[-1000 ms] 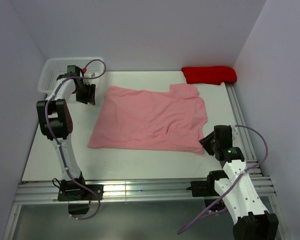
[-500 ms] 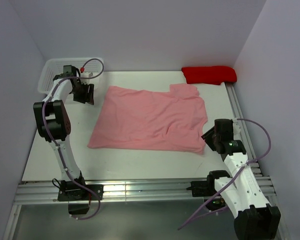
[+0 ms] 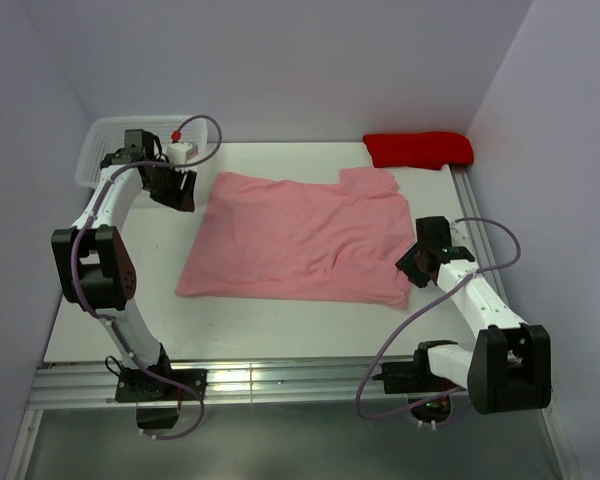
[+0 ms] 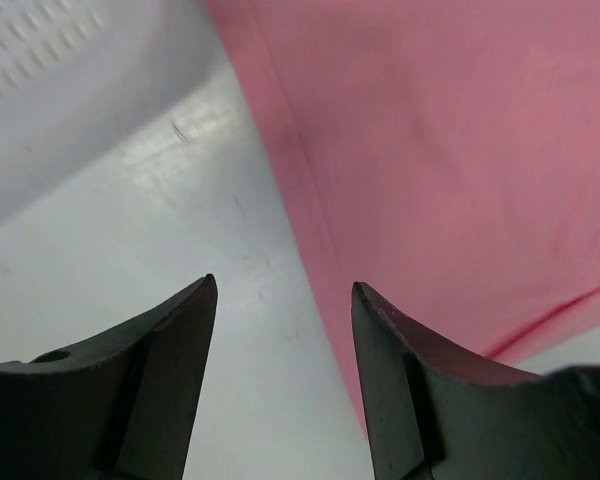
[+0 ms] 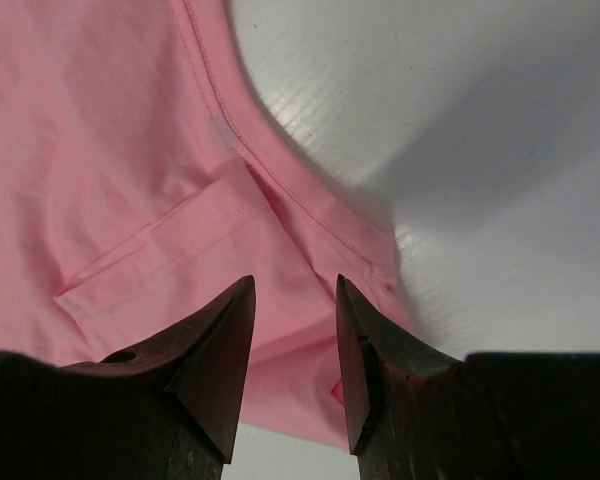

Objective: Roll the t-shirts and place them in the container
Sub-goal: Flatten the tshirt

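A light-pink t-shirt [image 3: 300, 235] lies spread flat in the middle of the white table. My left gripper [image 3: 181, 190] hangs at the shirt's far left corner. In the left wrist view it [image 4: 283, 290] is open over bare table, with the shirt's edge [image 4: 450, 150] just beside its right finger. My right gripper [image 3: 412, 262] sits over the shirt's near right corner. In the right wrist view it [image 5: 295, 285] is open, with pink fabric [image 5: 130, 120] and a folded sleeve hem under it and nothing clamped.
A folded red cloth [image 3: 418, 149] lies at the far right corner of the table. A white plastic basket [image 3: 98, 152] stands at the far left, behind the left arm; its wall [image 4: 40, 70] shows in the left wrist view. Metal rails [image 3: 280, 380] run along the near edge.
The right arm has changed its pose, its gripper staying at the shirt's near right corner. The left gripper has shifted slightly towards the shirt's far left corner.
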{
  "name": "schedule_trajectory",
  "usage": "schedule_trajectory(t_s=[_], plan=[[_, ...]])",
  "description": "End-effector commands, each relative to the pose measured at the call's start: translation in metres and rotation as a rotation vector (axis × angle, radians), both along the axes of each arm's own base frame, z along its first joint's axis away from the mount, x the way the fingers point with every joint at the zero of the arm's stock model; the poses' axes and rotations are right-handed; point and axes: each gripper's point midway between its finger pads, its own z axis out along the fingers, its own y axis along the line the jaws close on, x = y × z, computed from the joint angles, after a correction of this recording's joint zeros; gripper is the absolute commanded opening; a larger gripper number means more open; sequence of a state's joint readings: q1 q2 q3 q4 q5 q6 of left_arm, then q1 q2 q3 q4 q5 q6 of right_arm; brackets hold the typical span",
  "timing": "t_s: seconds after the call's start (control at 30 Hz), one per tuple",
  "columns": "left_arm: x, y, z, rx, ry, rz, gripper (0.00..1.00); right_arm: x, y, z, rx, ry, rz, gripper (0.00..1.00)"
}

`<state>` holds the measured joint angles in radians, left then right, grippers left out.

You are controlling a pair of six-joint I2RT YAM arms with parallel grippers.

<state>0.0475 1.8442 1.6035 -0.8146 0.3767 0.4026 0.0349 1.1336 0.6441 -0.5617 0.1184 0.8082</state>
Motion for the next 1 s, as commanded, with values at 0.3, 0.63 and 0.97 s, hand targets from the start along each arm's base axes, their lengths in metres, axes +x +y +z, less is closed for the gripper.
schedule_trajectory(t_s=[0.3,0.63,0.97], plan=[[-0.093,0.015,-0.04,0.106,0.117,-0.088,0.61,0.041,0.0,0.013,-0.042,-0.072,0.051,0.45],[-0.114,0.02,-0.05,0.121,0.155,-0.057,0.6,0.066,0.003,0.002,-0.066,-0.031,0.081,0.45],[-0.118,0.021,-0.05,0.128,0.166,-0.055,0.6,0.07,0.005,-0.015,-0.114,0.045,0.11,0.45]])
